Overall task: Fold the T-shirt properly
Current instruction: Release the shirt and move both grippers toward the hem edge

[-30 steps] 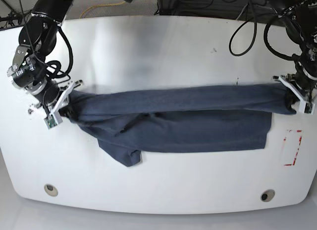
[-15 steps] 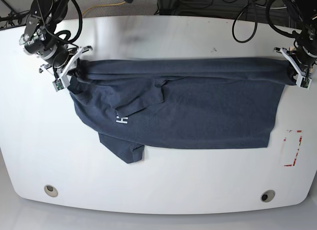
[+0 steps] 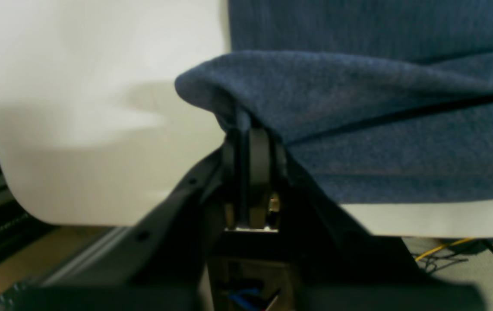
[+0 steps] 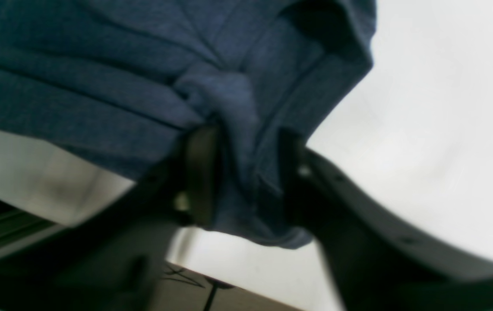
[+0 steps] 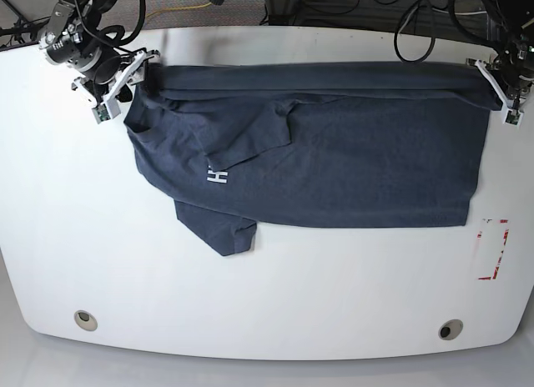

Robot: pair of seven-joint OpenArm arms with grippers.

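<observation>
T-shirt point(image 5: 334, 162) spread across the far half of the white table point(image 5: 267, 295), top edge along the far edge, one sleeve flopped toward the middle. Left gripper point(image 3: 251, 142) at the far right corner – jaws narrow, still pinching the hem. Right gripper point(image 4: 242, 172) at the far left corner – jaws parted, cloth loose between them. Looks like release after laying flat; next, both let go, regrip for a fold
</observation>
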